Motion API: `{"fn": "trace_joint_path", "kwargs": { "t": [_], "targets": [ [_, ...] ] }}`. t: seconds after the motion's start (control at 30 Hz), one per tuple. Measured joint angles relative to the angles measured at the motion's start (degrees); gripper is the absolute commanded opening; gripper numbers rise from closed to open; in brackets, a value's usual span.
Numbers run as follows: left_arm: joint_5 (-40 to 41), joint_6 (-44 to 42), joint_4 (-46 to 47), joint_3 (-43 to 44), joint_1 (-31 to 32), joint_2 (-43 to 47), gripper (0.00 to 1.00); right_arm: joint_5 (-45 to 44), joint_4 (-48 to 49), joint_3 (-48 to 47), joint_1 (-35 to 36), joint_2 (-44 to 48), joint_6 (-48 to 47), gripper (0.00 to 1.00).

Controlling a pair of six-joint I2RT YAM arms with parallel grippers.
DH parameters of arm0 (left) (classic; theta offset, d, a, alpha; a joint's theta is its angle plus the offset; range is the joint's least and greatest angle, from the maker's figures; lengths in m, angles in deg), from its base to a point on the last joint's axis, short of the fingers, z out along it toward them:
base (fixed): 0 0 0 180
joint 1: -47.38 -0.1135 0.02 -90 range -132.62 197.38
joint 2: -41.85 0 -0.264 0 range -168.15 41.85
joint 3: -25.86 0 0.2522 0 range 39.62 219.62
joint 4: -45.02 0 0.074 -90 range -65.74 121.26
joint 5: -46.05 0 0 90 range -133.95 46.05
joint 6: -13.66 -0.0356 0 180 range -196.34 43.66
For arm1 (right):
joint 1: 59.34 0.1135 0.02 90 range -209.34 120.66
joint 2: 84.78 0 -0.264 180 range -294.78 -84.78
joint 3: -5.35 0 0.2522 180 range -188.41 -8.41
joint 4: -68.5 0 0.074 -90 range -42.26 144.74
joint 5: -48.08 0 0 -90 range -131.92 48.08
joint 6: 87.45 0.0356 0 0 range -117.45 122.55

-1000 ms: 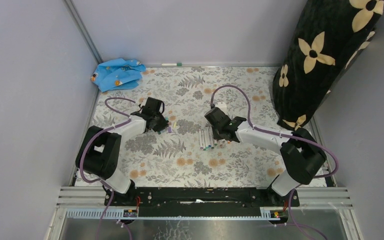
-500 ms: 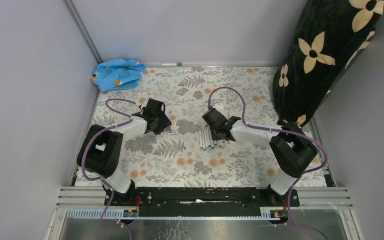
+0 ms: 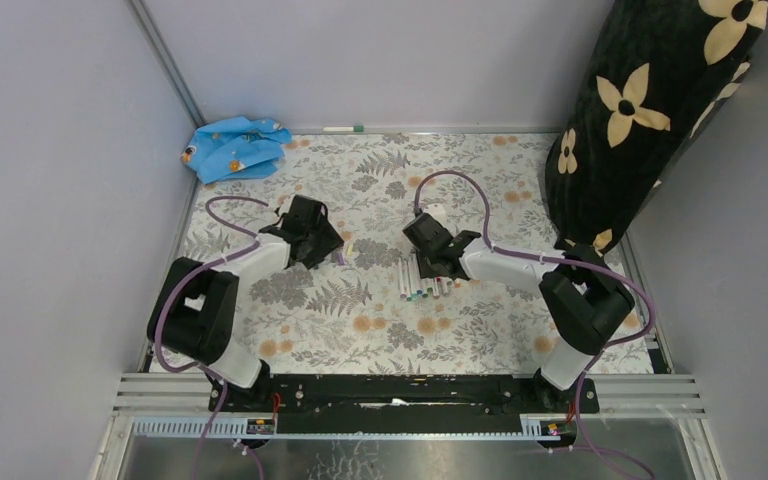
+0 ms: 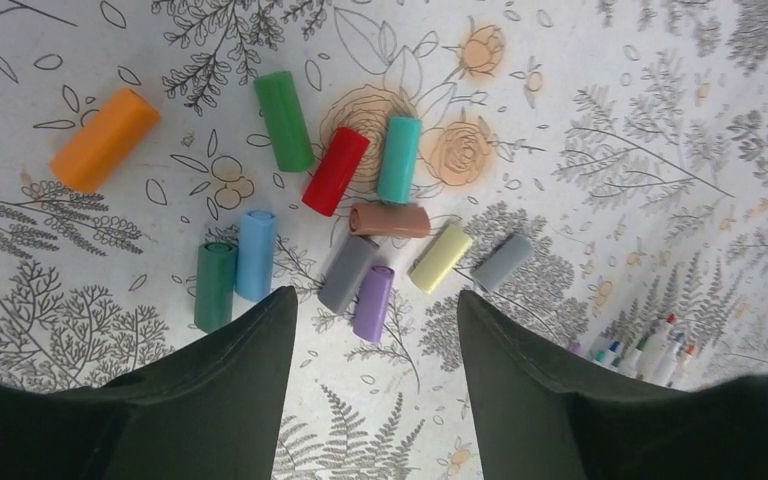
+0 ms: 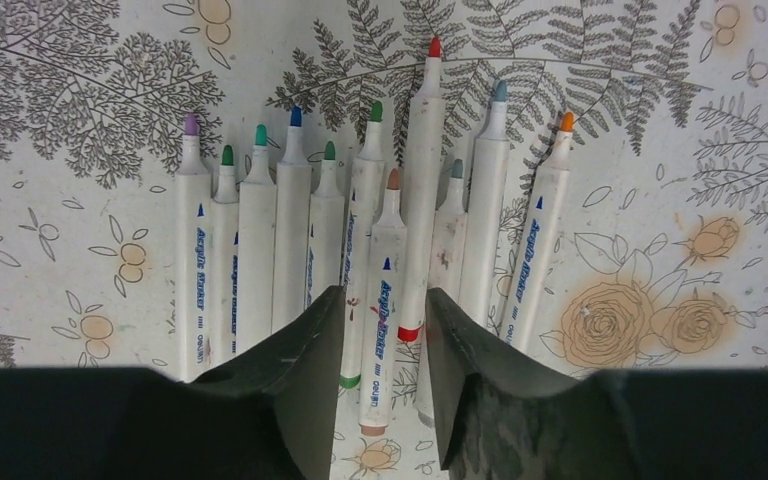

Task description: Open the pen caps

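the uncapped pens [image 5: 290, 230] lie side by side on the counter [image 5: 60, 250], long axes pointing straight away from the parted right gripper [image 5: 382, 300] above them; loose caps [image 4: 335, 172] sit beneath the parted left gripper [image 4: 375, 300].

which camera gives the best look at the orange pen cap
The left wrist view: the orange cap lies whole, sharp and unobstructed at upper left. In the top external view it is too small to make out. The right wrist view shows only pens, no caps.
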Motion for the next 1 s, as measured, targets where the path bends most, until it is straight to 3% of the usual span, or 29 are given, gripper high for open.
{"fn": "trace_joint_path", "kwargs": {
  "t": [0.1,0.17,0.2,0.33,0.5,1.0],
  "targets": [
    [0.09,0.04,-1.07,0.02,0.31,2.78,0.7,-0.02,-0.57,-0.28,0.02,1.66,-0.94,0.69],
    [0.37,-0.02,-1.88,0.02,0.68,5.79,0.72,-0.17,-1.16,-0.28,0.0,4.92,-2.16,0.96],
    [0.61,-0.11,-2.16,0.04,1.07,8.04,0.73,-0.33,-1.27,-0.28,0.0,6.88,-2.64,0.99],
    [2.34,-1.25,-1.09,-0.28,3.3,19.23,0.78,-2.6,-0.28,-0.28,-0.02,18.14,-5.22,1.0],
    [5.09,-3.61,1.16,-2.89,4.98,30.95,0.98,-7.74,0.31,0.11,-0.04,27.63,-5.57,1.0],
    [13.68,-8.66,-0.46,-8.7,6.71,50.53,0.99,-17.77,-3.19,8.0,-0.04,37.48,-1.42,0.99]
  ]
}}
